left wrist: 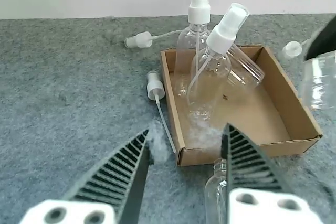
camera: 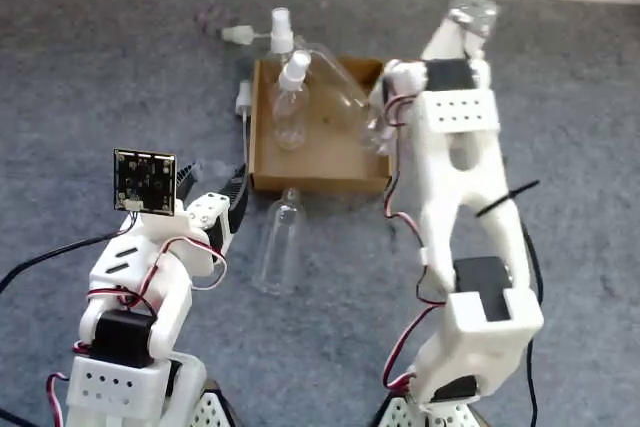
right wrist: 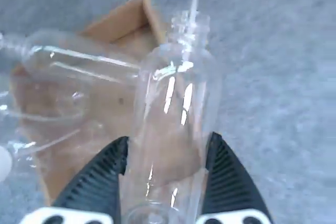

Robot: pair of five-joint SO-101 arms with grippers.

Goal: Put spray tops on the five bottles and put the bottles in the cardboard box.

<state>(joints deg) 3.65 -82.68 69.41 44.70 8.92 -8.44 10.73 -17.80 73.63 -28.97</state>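
The right gripper (right wrist: 168,148) is clenched round a clear bottle (right wrist: 173,93) at the right wall of the cardboard box (camera: 320,184), which holds two capped bottles (left wrist: 210,72). The left gripper (left wrist: 186,135) hangs released above the worktop (camera: 120,77) near the box's front left corner, beside an uncapped bottle (camera: 278,242) lying in front of the box; a loose spray top (left wrist: 155,86) lies just beside its left wall
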